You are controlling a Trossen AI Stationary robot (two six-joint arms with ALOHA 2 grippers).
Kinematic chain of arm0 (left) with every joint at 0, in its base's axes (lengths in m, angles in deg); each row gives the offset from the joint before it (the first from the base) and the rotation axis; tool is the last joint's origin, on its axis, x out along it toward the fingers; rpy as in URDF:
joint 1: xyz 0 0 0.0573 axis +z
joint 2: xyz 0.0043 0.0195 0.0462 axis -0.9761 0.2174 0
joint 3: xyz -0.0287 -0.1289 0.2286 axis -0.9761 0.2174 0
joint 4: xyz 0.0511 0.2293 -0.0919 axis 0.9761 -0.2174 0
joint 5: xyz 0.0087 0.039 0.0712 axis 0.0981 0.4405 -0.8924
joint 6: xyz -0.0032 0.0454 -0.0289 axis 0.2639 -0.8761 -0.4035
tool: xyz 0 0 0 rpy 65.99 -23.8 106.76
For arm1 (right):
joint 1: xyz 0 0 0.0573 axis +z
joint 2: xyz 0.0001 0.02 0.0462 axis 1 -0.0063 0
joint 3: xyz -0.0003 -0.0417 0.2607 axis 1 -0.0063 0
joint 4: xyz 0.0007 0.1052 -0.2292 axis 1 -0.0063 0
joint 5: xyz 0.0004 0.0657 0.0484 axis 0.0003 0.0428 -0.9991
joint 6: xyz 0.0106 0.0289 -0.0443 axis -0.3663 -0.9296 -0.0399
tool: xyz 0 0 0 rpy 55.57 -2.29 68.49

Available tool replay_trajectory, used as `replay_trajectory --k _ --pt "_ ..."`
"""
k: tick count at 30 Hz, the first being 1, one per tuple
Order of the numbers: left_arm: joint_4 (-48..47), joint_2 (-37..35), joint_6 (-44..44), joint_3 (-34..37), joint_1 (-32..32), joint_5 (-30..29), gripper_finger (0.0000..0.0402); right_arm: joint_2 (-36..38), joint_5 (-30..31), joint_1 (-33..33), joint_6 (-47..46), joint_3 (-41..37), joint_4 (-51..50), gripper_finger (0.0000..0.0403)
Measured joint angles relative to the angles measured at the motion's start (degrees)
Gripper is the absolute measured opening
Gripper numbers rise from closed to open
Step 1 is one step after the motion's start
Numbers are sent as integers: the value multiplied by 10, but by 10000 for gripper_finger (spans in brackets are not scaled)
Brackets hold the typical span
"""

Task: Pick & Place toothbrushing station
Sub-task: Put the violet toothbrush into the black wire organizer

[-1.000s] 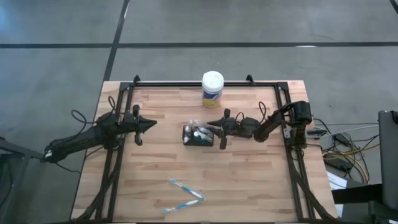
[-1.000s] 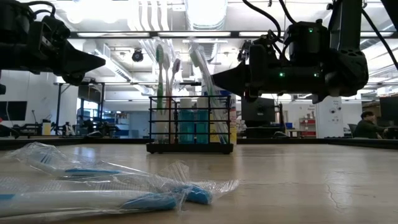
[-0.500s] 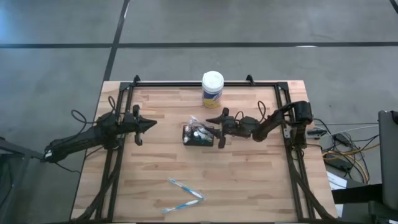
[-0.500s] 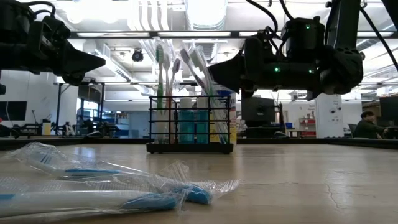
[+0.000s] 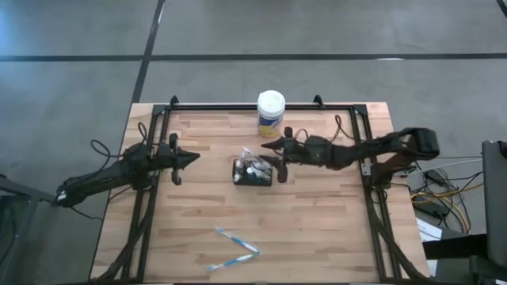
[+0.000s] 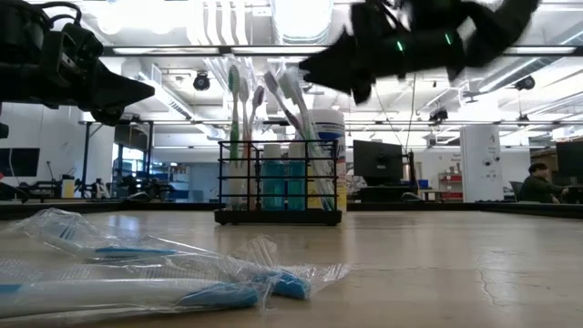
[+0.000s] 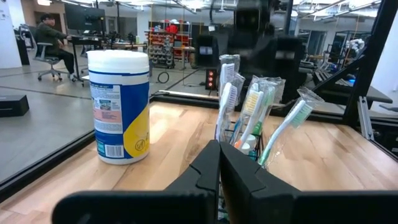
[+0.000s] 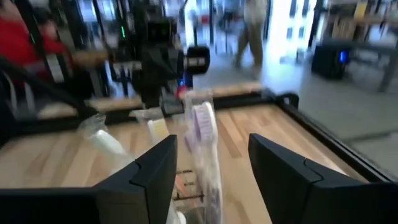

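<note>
The toothbrushing station [image 5: 252,172], a small black wire holder, stands on its base mid-table with several wrapped toothbrushes upright in it [image 6: 278,187]. My right gripper [image 5: 274,155] hovers open above and just to the right of the station, its fingertips about level with the brush tops in the low view [image 6: 314,68]. In the right wrist view its fingers stand on either side of a purple brush head [image 8: 202,121] without touching it. My left gripper [image 5: 194,158] is shut and waits level at the table's left, pointing at the station [image 7: 245,134].
A white-lidded canister with a yellow and blue label [image 5: 271,113] stands behind the station near the far edge. Two wrapped blue toothbrushes [image 5: 236,241] lie near the front edge [image 6: 182,269]. Black frame rails [image 5: 360,127] border the table's sides and far edge.
My right gripper has risen from just below the brush tops to about level with them, most of it in the last half second, and its arm has stretched out straighter. The station and its brushes stay in place.
</note>
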Motion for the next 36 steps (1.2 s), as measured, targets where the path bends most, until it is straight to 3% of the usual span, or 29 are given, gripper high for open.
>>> replay_trajectory --k 2,5,16,23,36 --pt "0 0 0 0 0 0 14 22 0 0 8 62 -134 201" --pt "0 0 1 0 0 0 14 26 -1 0 15 145 -254 212" --pt "-4 0 4 0 0 1 14 -89 0 2 -6 370 -519 237" --pt "-7 0 5 0 0 5 14 -146 13 1 -12 403 -539 245" --pt "-8 0 9 0 0 5 14 -103 45 11 -26 373 -548 219"
